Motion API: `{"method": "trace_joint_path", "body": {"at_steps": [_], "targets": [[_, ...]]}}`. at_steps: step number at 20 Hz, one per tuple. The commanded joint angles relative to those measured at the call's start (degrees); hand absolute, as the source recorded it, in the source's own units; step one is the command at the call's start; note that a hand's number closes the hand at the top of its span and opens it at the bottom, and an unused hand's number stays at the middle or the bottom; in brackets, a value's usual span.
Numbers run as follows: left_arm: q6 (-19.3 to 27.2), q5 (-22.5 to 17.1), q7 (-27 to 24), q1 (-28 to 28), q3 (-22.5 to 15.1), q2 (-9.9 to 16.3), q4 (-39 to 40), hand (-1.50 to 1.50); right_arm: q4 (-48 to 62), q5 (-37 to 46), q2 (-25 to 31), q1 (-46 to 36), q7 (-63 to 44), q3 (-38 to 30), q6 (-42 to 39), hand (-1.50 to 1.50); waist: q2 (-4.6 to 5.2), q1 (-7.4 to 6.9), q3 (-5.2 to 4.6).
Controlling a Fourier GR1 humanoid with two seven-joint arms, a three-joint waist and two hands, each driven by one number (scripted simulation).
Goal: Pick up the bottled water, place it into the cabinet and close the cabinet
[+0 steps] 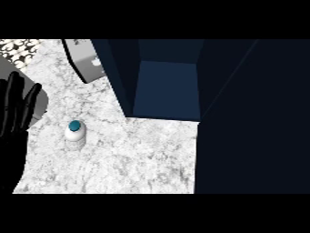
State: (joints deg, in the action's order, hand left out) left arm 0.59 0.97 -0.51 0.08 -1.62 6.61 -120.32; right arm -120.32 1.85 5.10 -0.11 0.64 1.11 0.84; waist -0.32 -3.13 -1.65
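One water bottle (pixel 75 133) with a teal cap stands upright on the marbled surface (pixel 130 159), just left of the dark blue cabinet (pixel 167 88), whose open compartment looks bare, though it lies in shadow. No label can be read on the bottle. The left hand (pixel 9 113) shows left of the bottle, fingers straight, holding nothing.
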Motion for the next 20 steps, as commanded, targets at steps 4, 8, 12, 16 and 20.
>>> {"method": "trace_joint_path", "body": {"at_steps": [4,8,12,16,20], "targets": [[19.55,21.94,0.53,2.4,4.77,-5.0,-0.81,-1.5,-1.21,0.32,1.43,5.2,-0.93,1.38,-2.27,-1.5,0.04,2.76,1.94],[37.15,22.2,5.72,4.05,2.74,-6.5,0.35,-1.5,-1.45,-6.84,0.16,7.71,-4.08,4.84,-6.48,-1.5,0.23,3.24,1.79],[52.26,29.58,8.83,6.02,-7.88,-6.57,2.18,-1.5,-7.93,-10.9,1.19,12.86,-7.43,5.6,-8.43,-1.5,-0.02,5.22,1.78],[64.9,38.36,13.41,5.65,-18.53,-6.59,6.34,-1.5,-15.87,-12.88,3.02,19.1,-10.24,6.11,-9.77,-1.5,-0.13,5.8,1.81],[73.96,45.47,17.69,5.56,-26.69,-6.6,10.63,-1.5,-21.76,-15.26,3.96,26.48,-9.14,5.08,-11.78,-1.5,-0.1,5.62,1.87]]}}
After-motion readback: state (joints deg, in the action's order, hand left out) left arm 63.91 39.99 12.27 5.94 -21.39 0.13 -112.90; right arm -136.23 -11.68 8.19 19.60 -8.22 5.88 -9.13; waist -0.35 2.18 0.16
